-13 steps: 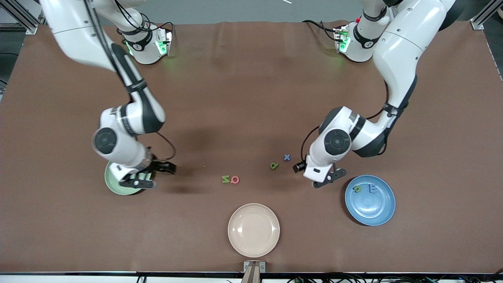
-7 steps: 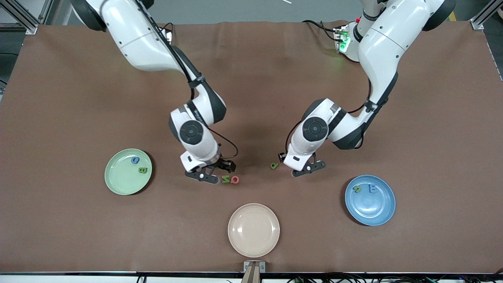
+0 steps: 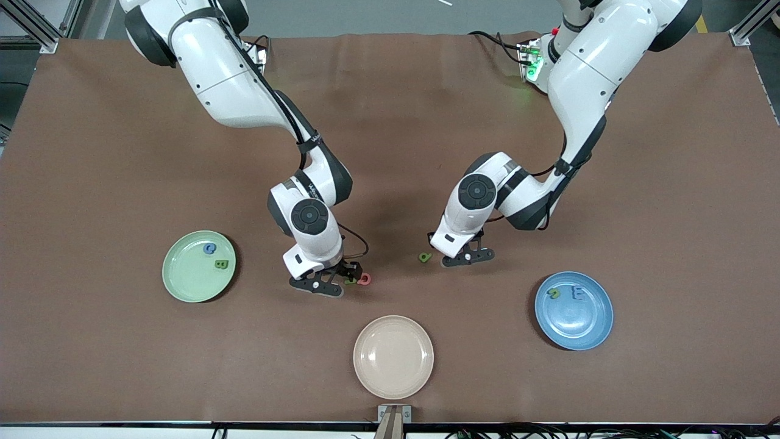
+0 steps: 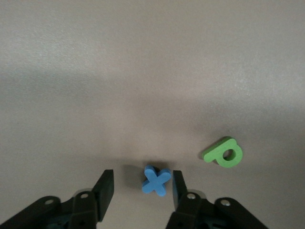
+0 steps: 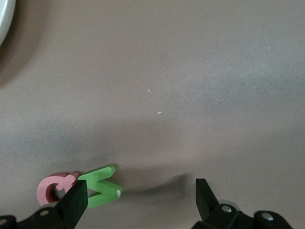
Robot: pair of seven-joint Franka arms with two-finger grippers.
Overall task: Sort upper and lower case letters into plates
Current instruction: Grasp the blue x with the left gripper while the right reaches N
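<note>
I see a brown surface (image 3: 390, 122) with both arms reaching down toward its middle. My left end effector (image 4: 142, 191) is low over the surface with its fingers (image 4: 106, 187) apart on either side of the blue x (image 4: 156, 181); one finger looks just against the letter, the other stands clear of it, so I do not call it a grip. The green p (image 4: 223, 152) lies flat just beside the x, outside the fingers. In the front view the p (image 3: 425, 257) shows beside the left wrist, while the x is hidden under it.

My right end effector (image 5: 141, 200) is also low, jaws wide apart. The green letter (image 5: 101, 185), which reads as a Z or N, lies by one finger (image 5: 76, 202), partly within the gap, and the pinkish-red Q (image 5: 55, 187) touches it just outside the jaws. In the front view the Q (image 3: 364, 279) peeks out next to the right end effector (image 3: 335, 283).

The mint green plate (image 3: 183, 280) sits toward the right arm's end and holds a blue letter (image 3: 209, 248) and a green B (image 3: 221, 264). The blue plate (image 3: 585, 332) sits toward the left arm's end and holds a green letter (image 3: 553, 293) and a blue E (image 3: 577, 293). The cream plate (image 3: 393, 356) lies between them, nearer the front camera.
</note>
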